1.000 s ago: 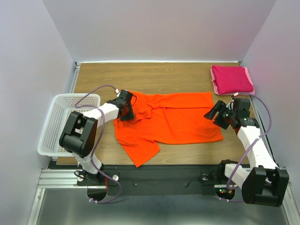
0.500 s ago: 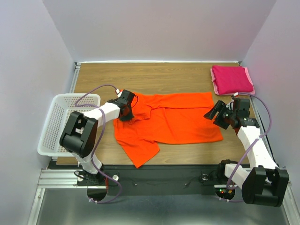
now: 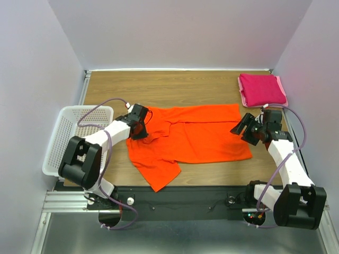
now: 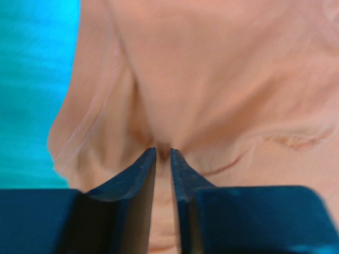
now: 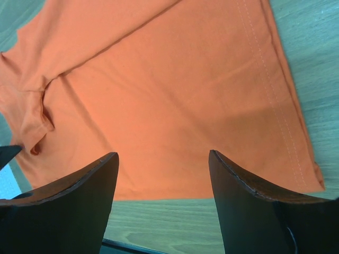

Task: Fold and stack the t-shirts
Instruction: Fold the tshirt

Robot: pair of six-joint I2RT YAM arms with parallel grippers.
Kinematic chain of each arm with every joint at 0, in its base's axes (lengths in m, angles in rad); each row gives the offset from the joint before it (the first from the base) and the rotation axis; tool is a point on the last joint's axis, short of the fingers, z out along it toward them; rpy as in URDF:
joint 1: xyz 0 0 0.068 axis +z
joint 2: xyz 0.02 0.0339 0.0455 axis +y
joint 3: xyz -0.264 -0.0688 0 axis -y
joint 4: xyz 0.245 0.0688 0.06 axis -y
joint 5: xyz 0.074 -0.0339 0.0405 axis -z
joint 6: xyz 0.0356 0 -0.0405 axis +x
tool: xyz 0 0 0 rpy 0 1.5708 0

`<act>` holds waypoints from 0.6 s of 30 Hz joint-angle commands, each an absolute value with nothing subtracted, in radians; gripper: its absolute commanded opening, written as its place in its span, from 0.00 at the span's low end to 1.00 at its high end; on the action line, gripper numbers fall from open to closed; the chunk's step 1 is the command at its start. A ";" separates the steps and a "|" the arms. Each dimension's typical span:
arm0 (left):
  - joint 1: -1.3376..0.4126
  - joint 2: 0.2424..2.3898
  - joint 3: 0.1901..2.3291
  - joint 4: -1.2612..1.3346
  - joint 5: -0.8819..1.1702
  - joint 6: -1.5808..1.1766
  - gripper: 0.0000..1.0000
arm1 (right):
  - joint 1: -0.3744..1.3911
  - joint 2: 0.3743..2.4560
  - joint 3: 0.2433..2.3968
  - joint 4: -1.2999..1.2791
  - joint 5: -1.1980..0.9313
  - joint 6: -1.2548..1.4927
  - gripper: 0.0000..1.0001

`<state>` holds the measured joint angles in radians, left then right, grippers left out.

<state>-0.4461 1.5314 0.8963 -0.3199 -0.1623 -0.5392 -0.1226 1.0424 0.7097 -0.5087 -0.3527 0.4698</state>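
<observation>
- Left gripper (image 4: 162, 153) hovers, slightly open, just over the bright orange cloth t-shirt (image 3: 196, 135), spread mid-frame.
- Right gripper (image 5: 162, 153) gapes, released, above its right hem.
- 1 folded magenta-pink cloth t-shirt (image 3: 261, 89) sits upper right.

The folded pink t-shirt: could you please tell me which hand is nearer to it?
Right. The right hand hovers just in front of the pink t-shirt; the left hand sits far across the table, at the orange t-shirt's left end.
</observation>
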 commanded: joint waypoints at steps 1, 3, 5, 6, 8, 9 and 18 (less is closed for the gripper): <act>-0.434 1.428 0.880 -0.354 -0.222 -0.568 0.38 | -0.115 1.098 0.808 -0.486 -0.324 0.443 0.74; -0.413 1.401 0.920 -0.348 -0.235 -0.554 0.47 | -0.115 1.138 0.868 -0.483 -0.290 0.442 0.74; -0.373 1.419 0.986 -0.347 -0.244 -0.519 0.57 | -0.115 1.202 0.916 -0.482 -0.267 0.431 0.74; -0.359 1.433 1.009 -0.333 -0.242 -0.505 0.58 | -0.115 1.222 0.937 -0.476 -0.253 0.430 0.74; -0.327 1.488 1.055 -0.315 -0.241 -0.486 0.58 | -0.115 1.296 1.000 -0.460 -0.253 0.434 0.74; -0.319 1.508 1.101 -0.304 -0.242 -0.470 0.58 | -0.115 1.324 1.014 -0.448 -0.256 0.437 0.74; -0.285 1.822 1.365 -0.249 -0.186 -0.417 0.32 | -0.115 1.589 1.192 -0.327 -0.275 0.466 0.43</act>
